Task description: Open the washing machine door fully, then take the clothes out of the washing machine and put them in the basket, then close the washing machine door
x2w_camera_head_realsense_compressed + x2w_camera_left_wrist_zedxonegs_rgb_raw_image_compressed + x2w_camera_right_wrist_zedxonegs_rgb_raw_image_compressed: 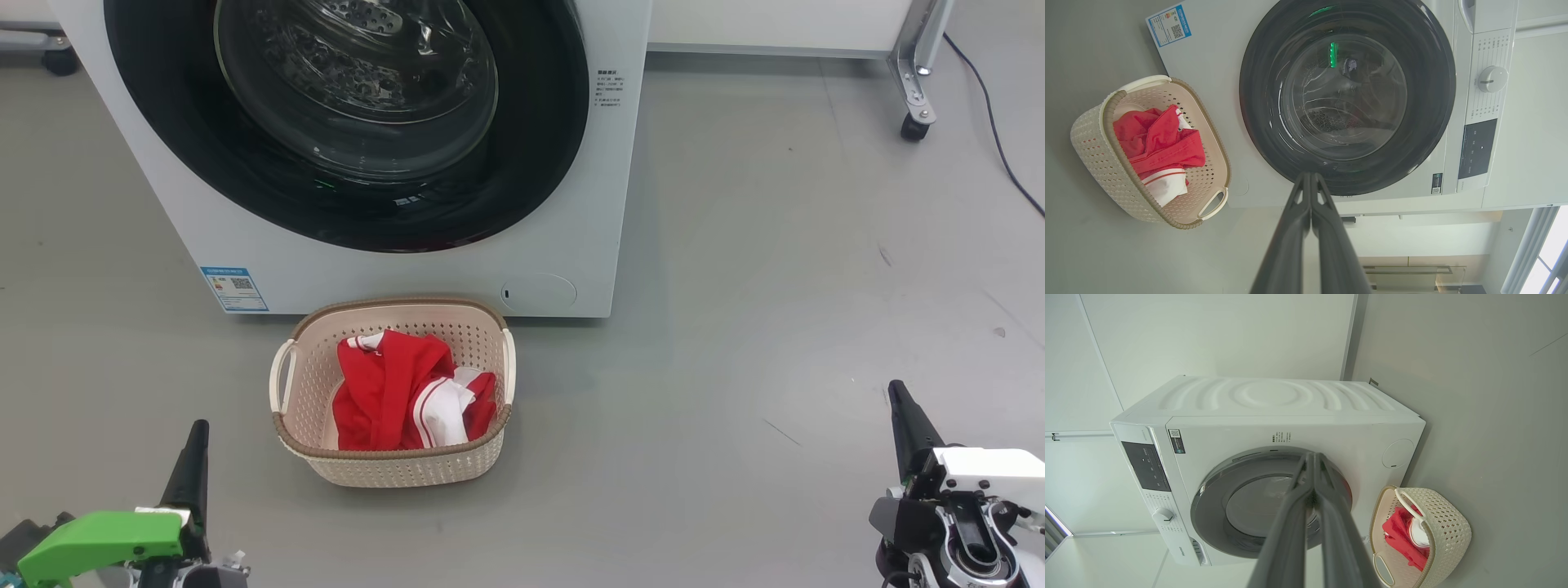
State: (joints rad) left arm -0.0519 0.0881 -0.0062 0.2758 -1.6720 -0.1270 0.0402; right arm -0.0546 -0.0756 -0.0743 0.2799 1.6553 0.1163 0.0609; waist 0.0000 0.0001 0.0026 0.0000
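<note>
While both arms sit low at the near edge of the head view, the left tool (198,433) has its two dark fingers pressed together with nothing pinched between them, and the right tool (896,392), well apart from it on the right, is pressed together and empty too. Between them and farther off, the basket (392,309) stands on the grey floor (775,286) just in front of the washing machine (604,204), near its lower front panel, though whether the two touch cannot be told. Red clothes (384,400) with white stripes and a white panel lie crumpled inside the basket, heaped toward its middle and right. Beyond it the washing machine door (204,163) lies flat against the white front, its black ring glossy and its glass porthole (359,65) showing the perforated drum behind. A blue label (234,288) sticks to the lower left corner of the front, left of the basket, and a round flap (539,291) sits at the lower right
</note>
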